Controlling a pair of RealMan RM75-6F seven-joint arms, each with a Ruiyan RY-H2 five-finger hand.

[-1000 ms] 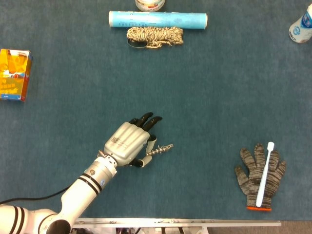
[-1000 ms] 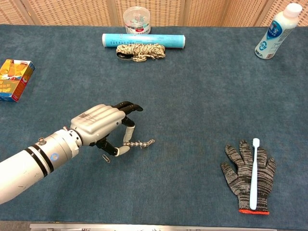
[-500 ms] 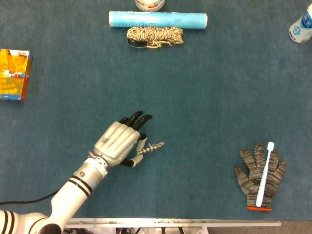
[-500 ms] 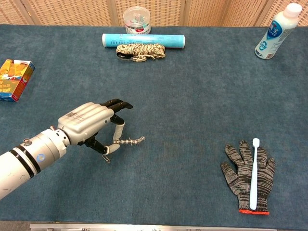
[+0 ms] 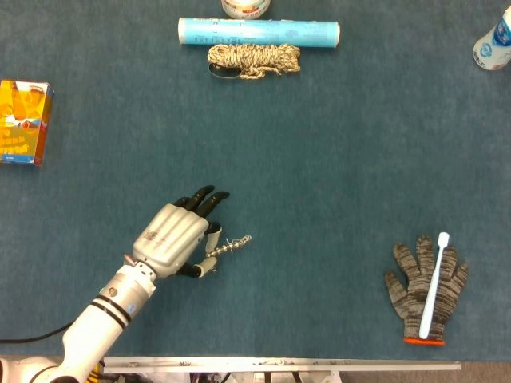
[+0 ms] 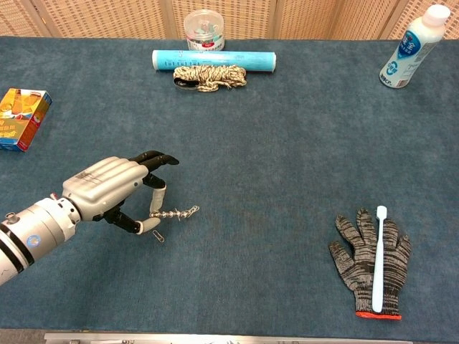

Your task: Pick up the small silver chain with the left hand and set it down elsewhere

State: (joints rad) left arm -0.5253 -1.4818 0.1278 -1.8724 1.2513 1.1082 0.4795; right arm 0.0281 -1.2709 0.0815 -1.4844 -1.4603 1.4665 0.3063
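Left hand [image 6: 115, 192] pinching small silver chain [image 6: 176, 213], tub [image 6: 204, 28] contents unclear, possibly clips

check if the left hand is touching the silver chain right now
Touching. The chest view shows the left hand pinching one end of the silver chain between thumb and a finger.

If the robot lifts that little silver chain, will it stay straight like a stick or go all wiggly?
Probably wiggly. The small silver chain is made of tiny links, so its free end would likely droop. It looks thin, so likely light. The left robot hand pinches only one end, so it might slip out.
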